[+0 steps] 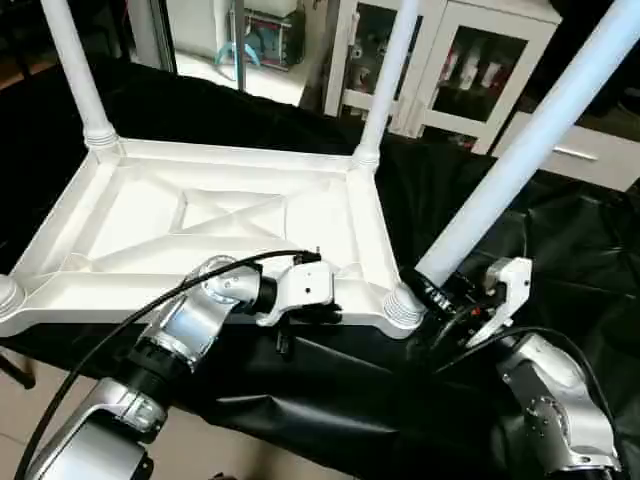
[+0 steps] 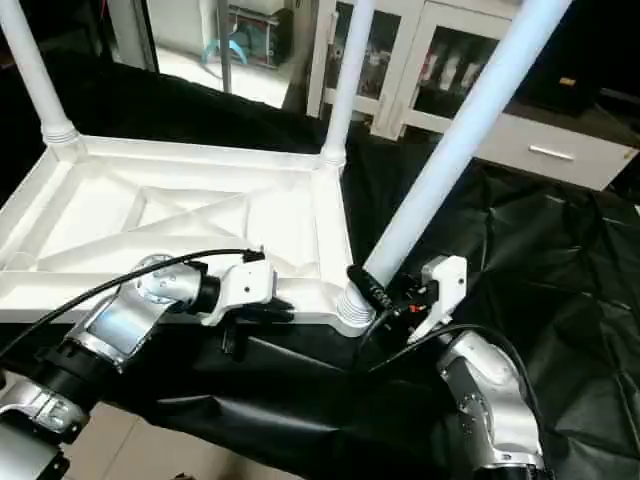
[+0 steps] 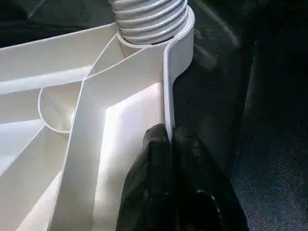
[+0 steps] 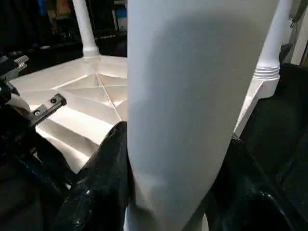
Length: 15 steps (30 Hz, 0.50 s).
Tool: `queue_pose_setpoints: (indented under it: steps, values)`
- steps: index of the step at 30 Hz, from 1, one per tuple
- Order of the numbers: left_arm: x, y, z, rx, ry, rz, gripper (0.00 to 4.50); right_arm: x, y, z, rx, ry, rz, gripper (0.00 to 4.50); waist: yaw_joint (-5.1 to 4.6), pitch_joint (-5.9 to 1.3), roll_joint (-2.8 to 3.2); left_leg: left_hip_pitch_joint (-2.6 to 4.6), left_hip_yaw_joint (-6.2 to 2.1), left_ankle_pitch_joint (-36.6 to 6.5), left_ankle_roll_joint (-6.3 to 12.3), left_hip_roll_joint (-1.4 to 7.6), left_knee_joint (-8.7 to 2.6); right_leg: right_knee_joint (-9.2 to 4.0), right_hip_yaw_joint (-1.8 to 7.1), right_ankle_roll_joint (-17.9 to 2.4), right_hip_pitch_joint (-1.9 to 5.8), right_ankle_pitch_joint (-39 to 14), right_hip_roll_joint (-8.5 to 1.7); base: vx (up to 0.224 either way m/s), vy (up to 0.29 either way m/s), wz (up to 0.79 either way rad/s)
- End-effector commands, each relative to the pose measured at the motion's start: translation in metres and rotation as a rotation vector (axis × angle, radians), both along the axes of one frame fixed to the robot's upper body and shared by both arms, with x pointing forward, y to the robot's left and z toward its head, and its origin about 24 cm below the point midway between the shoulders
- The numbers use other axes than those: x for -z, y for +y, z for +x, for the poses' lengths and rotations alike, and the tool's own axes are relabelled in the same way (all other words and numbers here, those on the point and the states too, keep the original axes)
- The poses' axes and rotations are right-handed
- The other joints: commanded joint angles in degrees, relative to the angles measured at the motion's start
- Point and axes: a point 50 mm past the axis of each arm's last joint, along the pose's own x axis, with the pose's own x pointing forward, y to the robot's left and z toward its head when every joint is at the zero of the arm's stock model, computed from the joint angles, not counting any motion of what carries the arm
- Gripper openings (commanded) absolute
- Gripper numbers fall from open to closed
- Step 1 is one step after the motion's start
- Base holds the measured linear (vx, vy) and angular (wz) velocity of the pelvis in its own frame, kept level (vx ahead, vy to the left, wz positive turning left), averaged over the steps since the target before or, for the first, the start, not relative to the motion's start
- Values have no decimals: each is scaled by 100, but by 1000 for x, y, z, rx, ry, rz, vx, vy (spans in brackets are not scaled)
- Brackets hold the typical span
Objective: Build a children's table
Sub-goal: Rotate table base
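Meanwhile, my left fingers (image 1: 300, 318) pinch shut on the near rim of the upturned tabletop (image 1: 215, 225) on the black-draped desk (image 1: 560, 250), while my right fingers (image 1: 447, 297) clasp the tilted fourth leg (image 1: 530, 140) low, at the near right corner socket (image 1: 402, 306). Light, stiff, slick plastic, probably.

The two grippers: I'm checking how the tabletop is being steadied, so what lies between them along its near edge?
In the left eye view, the tabletop's near rim and a ribbed corner socket separate the left gripper from the right gripper.
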Motion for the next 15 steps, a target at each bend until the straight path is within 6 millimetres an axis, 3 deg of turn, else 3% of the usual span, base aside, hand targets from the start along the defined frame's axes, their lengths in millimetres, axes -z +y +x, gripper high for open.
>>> queue_pose_setpoints:
  steps: [1,4,6,10,15]
  values:
    - [-6,-9,-1,32,-25,-24,0,66,-5,-27,-42,376,-206,185,-59,-146,79,14,-257,-1966,-8,410,-535,-635,373,-538,172,-2881,-488,0,0,0]
    - [-6,-9,0,32,-24,-23,0,69,-6,-27,-69,399,-243,185,-110,-161,91,20,-271,-1991,-36,424,-545,-652,379,-488,157,-2849,-483,0,0,0]
    - [-6,-9,0,31,-24,-21,0,68,-6,-25,-83,429,-245,185,-131,-149,111,28,-280,-2071,-55,439,-573,-640,381,-568,144,-2617,-460,0,0,0]
    - [-6,-9,0,30,-25,-22,0,68,-5,-23,-80,464,-231,185,-179,-171,89,35,-289,-2194,-141,455,-599,-615,370,-697,170,-2233,-458,0,0,0]
    - [-6,-9,0,25,-26,-26,0,69,-2,-22,-14,443,-184,185,-211,-151,51,36,-291,-2319,-106,440,-594,-675,386,-614,144,-2665,-504,0,0,0]
